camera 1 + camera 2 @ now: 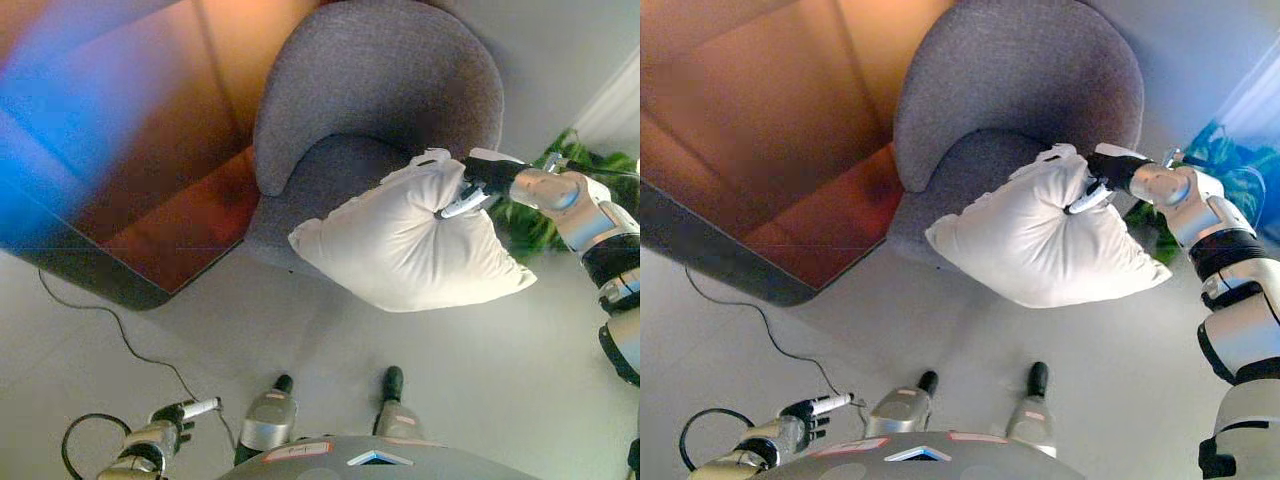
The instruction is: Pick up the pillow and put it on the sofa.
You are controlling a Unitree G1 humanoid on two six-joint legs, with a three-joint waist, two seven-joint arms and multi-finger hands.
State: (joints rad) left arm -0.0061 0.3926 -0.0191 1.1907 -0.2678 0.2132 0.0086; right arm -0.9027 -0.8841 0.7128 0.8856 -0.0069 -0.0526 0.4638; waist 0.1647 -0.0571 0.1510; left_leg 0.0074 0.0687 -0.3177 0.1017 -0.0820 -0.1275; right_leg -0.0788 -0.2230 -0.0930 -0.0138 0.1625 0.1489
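Observation:
A plump white pillow [400, 245] hangs in the air just in front of the grey round-backed sofa chair [380, 90], its far edge over the front of the seat. My right hand [472, 185] comes in from the right and is shut on the pillow's upper right side, its fingers bunching the cloth. The same hand [1100, 180] shows pinching the pillow [1030, 240] in the right eye view. My left hand [180, 415] stays low at the bottom left, away from the pillow, with its fingers relaxed.
A dark reddish-brown low table or cabinet [150, 200] stands left of the sofa chair. A green plant [545, 215] sits to the right, behind my right arm. Grey floor [330, 340] stretches in front of the sofa chair.

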